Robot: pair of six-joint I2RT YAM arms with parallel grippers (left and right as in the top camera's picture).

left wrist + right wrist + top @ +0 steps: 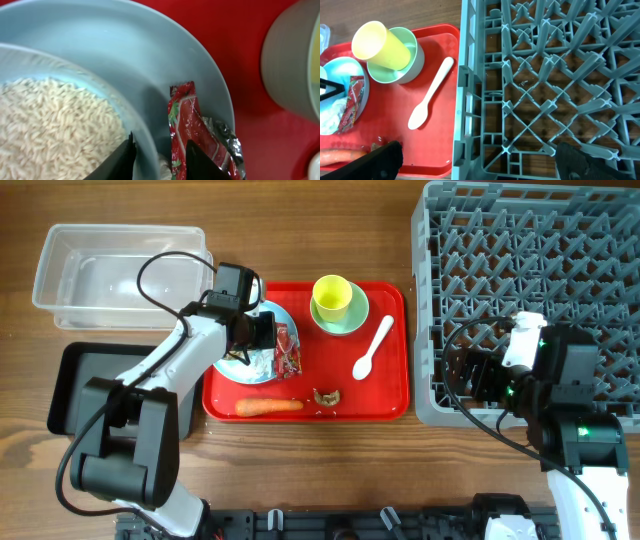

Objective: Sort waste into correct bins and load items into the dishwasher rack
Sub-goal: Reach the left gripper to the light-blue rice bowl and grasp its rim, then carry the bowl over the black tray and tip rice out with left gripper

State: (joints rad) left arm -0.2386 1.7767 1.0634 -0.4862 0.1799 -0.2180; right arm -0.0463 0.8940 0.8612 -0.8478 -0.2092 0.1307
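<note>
The left tool (pixel 160 142) is hovering with fingers parted, gripping nothing, at the edge of the red printed snack wrapper (pixel 186 120), which is lying on the light blue plate (pixel 150 50) at three o'clock from the light blue bowl (pixel 131 117) holding white rice (pixel 50 120), while the right tool (pixel 477 150) is hanging released over the seven o'clock corner of the dishwasher rack (pixel 545 75).

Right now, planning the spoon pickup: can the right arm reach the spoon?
Probably yes: spoon lies uncovered on the red tray, just past the rack wall from the open right end effector.
</note>
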